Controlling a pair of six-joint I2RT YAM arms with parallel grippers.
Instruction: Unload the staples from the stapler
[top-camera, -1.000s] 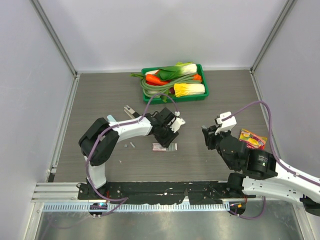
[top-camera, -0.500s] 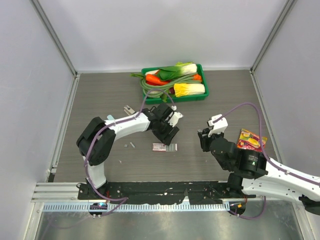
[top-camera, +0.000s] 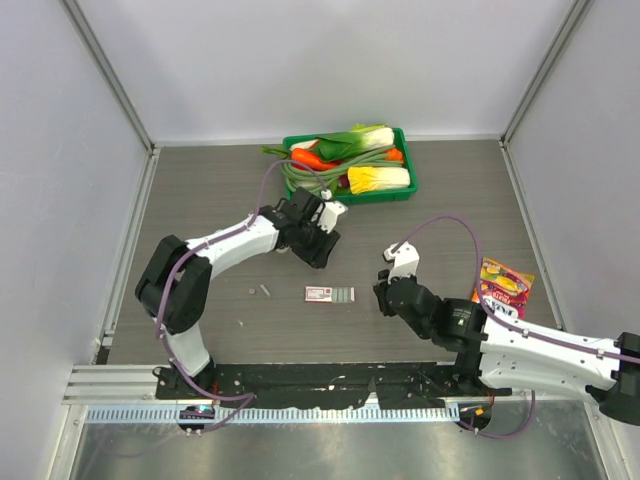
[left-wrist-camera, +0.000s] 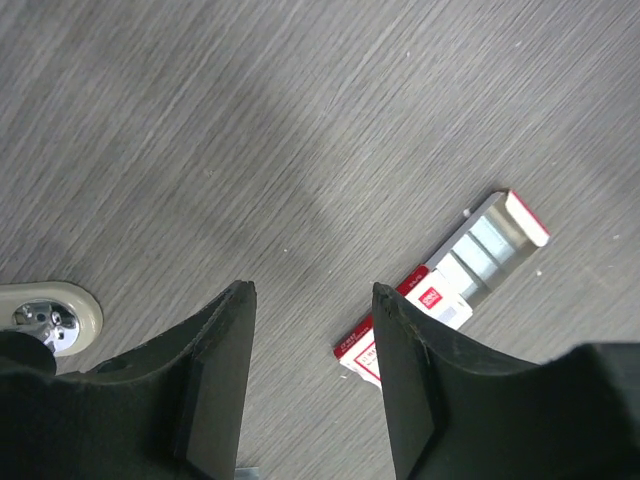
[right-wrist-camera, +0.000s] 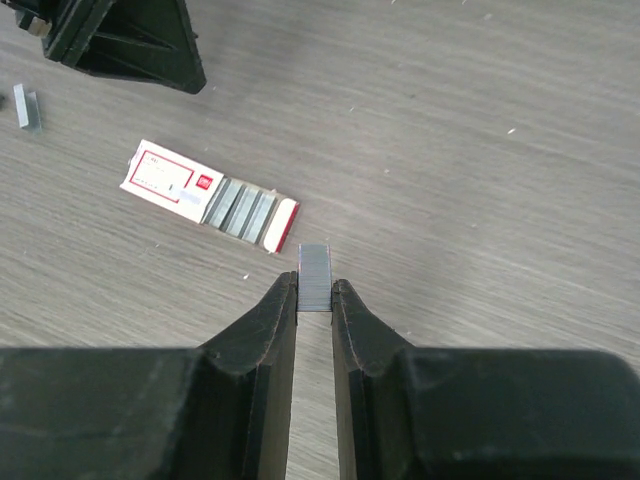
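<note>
My right gripper is shut on a short grey strip of staples, held well above the table beside the red end of an open white-and-red staple packet. In the top view the right gripper is just right of that packet. Two loose staple pieces lie left of the packet and also show in the right wrist view. My left gripper is open and empty, behind the packet. A pale rounded piece with shiny metal lies at its left; I cannot tell if it is the stapler.
A green tray with vegetables stands at the back centre. A yellow-and-red snack packet lies at the right. Grey walls close in the table on three sides.
My left gripper has pulled back and to the left, away from the packet. My right arm has moved left, slightly back and down, bringing the staple strip close to the packet's right end.
</note>
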